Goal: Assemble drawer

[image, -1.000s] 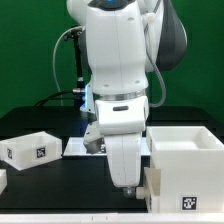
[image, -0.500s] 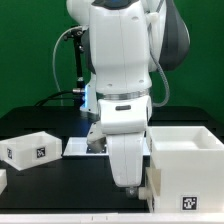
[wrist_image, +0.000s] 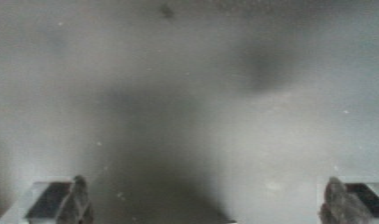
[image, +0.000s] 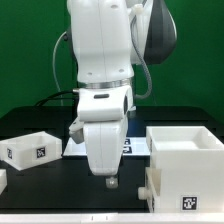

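Observation:
The drawer's large white cube housing (image: pixel 186 160) stands at the exterior view's right, with a tag on its front. A smaller white part (image: pixel 151 185) sticks out low on its left side. A small white open box (image: pixel 32 148) with a tag lies at the exterior view's left. My gripper (image: pixel 110 182) hangs just above the black table between them, left of the housing and touching neither. In the wrist view my gripper (wrist_image: pixel 207 202) is open and empty, with its fingers (wrist_image: pixel 58 200) wide apart over a blurred grey surface.
The marker board (image: pixel 74 147) lies flat behind my arm, partly hidden by it. Another white piece (image: pixel 2 180) shows at the exterior view's far left edge. A green wall stands behind the black table.
My arm has swung towards the exterior view's left, away from the housing. The gripper now hangs farther left. The housing and the small box have not moved.

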Robot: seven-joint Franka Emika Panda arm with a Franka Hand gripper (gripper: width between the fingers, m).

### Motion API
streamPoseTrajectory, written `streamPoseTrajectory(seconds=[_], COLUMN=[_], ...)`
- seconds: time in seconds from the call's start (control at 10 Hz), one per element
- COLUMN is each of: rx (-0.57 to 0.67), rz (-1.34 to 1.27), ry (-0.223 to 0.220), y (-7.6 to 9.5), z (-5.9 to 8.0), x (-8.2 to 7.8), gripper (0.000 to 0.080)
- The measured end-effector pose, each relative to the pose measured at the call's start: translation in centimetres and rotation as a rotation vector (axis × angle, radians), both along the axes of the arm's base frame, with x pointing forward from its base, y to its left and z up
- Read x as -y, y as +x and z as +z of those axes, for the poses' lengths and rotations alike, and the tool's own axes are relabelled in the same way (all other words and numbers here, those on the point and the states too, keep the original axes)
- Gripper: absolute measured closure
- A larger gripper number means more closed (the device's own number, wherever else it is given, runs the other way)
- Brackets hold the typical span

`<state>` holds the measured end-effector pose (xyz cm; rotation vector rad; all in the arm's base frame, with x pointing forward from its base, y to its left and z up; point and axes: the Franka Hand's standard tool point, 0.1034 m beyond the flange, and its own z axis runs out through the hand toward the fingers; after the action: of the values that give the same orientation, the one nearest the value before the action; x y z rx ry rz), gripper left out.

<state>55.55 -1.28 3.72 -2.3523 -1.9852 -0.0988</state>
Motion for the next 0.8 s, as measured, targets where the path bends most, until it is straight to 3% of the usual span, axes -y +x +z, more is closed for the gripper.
streamPoseTrajectory(seconds=[0.5,0.6,0.8], rx=[-0.001,0.007,0.014], rz=[-0.003,-0.066,-0.193], ry=[-0.001,-0.018,-0.062], y=[-0.1,-1.1,-5.3], z=[0.0,1.1,4.2], x=[0.1,1.4,4.0], gripper=[0.0150,0.0150,0.0150])
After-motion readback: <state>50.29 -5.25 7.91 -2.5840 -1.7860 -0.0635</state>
